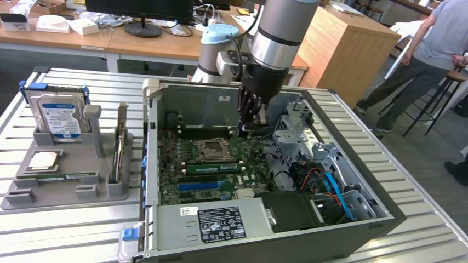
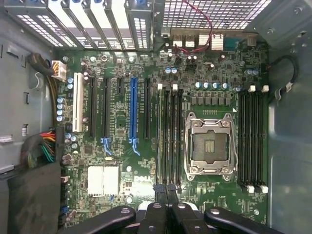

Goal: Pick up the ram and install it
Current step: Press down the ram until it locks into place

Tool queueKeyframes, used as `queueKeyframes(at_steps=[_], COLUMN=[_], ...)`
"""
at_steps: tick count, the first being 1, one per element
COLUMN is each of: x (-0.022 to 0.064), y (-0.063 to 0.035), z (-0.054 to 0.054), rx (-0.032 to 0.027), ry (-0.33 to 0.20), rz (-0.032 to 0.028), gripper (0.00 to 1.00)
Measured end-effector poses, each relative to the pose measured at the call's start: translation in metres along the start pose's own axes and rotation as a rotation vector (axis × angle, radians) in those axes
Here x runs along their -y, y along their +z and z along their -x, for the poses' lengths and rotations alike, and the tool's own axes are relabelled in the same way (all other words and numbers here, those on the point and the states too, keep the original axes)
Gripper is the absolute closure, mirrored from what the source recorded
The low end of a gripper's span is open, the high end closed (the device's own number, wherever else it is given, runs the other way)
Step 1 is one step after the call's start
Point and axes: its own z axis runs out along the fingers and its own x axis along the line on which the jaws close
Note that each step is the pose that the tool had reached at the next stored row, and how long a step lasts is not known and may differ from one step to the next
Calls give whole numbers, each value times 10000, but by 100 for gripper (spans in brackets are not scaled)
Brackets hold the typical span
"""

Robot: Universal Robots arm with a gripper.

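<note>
My gripper point(image 1: 249, 129) hangs above the back of the open computer case point(image 1: 380, 219), over the motherboard point(image 1: 212, 175). Its fingers point(image 2: 155, 192) are shut, with nothing seen between them. In the wrist view the gripper point(image 2: 165, 191) looks straight down on the memory slots point(image 2: 170, 136) and the empty processor socket point(image 2: 209, 146). A green ram stick point(image 1: 58, 176) lies flat in the front groove of the grey tray point(image 1: 22, 192), far from the gripper. Another green stick point(image 1: 212, 165) sits in a slot beside the socket. A thin board point(image 1: 118, 148) stands on edge in the tray.
The tray also holds a blue-labelled hard drive point(image 1: 62, 118) and a square silver chip point(image 1: 43, 160). A power supply point(image 1: 212, 222) and drive cage point(image 1: 307, 137) crowd the case. A person point(image 1: 431, 49) stands at the exterior view's far right.
</note>
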Motion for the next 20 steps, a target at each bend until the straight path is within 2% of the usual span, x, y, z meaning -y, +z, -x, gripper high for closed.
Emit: queueKeyframes(at_steps=[20], x=[8], y=[208], z=[-3], rx=[1], ry=[0], rz=[0], gripper=[90])
